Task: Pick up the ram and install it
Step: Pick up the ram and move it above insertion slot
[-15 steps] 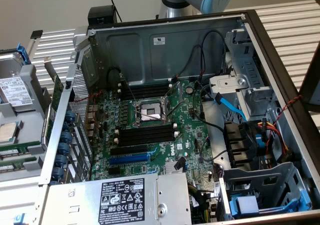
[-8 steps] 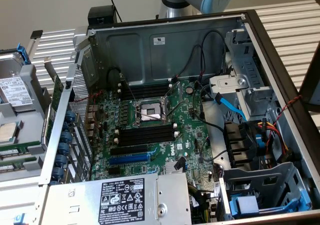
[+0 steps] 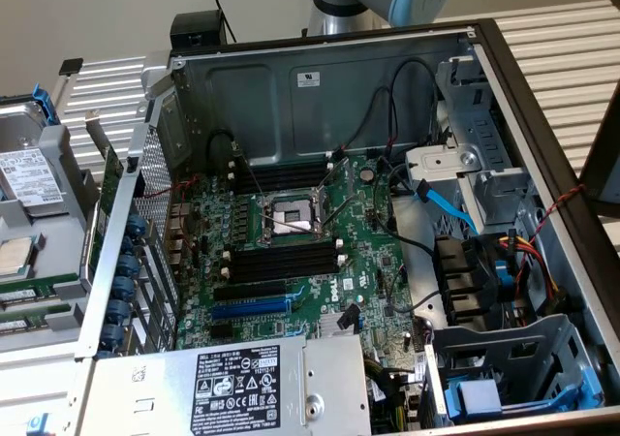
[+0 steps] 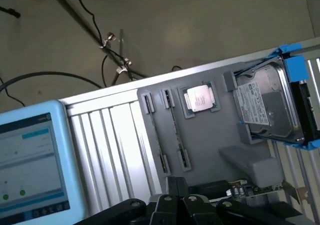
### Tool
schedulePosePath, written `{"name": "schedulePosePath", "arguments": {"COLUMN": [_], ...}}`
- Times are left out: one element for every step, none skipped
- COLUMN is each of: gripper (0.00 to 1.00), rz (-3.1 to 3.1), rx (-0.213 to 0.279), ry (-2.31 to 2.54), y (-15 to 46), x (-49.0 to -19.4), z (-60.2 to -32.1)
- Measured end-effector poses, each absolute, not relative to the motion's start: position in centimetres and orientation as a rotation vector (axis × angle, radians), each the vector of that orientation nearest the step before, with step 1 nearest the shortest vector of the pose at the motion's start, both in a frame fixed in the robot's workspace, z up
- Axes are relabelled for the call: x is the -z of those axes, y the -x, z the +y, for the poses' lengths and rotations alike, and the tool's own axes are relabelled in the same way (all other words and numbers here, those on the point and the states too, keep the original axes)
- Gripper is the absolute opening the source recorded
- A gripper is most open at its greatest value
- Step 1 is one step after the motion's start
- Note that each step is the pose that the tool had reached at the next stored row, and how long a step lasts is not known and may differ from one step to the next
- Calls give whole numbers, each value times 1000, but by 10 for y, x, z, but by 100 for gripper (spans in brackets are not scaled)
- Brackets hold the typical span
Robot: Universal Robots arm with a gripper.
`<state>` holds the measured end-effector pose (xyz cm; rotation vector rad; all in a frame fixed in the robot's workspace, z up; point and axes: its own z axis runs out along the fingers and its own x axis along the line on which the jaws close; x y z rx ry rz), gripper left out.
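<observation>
From where I stand the ram (image 4: 174,128) is not in the computer yet: it stands on its long edge between end holders on the gray parts tray (image 4: 215,135), just beside the processor chip (image 4: 200,99). What looks like a second stick (image 4: 154,135) stands one place further from the chip. The gripper (image 4: 177,201) hangs over the tray on the ram's side of the chip, touching nothing that I can make out, and I cannot tell whether it is spread or pressed together. On the chip's other side lies a hard drive (image 4: 265,107) in a blue caddy (image 4: 295,65). Well beyond the ram from the chip sits the teach pendant (image 4: 30,160) with its screen lit. To the exterior view's right of the chip the computer case (image 3: 320,87) lies open, and the black memory slots (image 3: 281,262) on its motherboard (image 3: 368,252) show no stick in them. I'd judge the ram light, stiff and thin, easy to crack or tip, so the hold belongs on its two flat faces near mid-length by the upper edge, away from the contact edge down in the holders. The hard drive's white label and the power supply label (image 3: 237,389) carry print too small to read; a white mark on the motherboard may be a Dell logo, though I would not swear to it
</observation>
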<state>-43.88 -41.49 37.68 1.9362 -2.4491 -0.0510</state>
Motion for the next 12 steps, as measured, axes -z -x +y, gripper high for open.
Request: {"name": "schedulePosePath", "arguments": {"gripper": [11,11,11,11,11,11,11,11,11,11,11,11], "rz": [-2449,-2449,-2447,-2439,-2423,-2405,-2385,-2367,-2348,-2330,-2311,-2295], "rx": [51,51,51,51,50,50,50,50,49,49,49,48], "ry": [-1937,-1937,-1939,-1948,-1968,-1990,-2013,-2034,-2055,-2075,-2096,-2114], "y": [439,439,439,439,439,439,439,439,439,439,439,439], "x": [-377,-377,-377,-377,-376,-376,-376,-376,-375,-375,-374,-374], "z": [-415,-415,-415,-415,-415,-415,-415,-415,-415,-415,-415,-415]}}
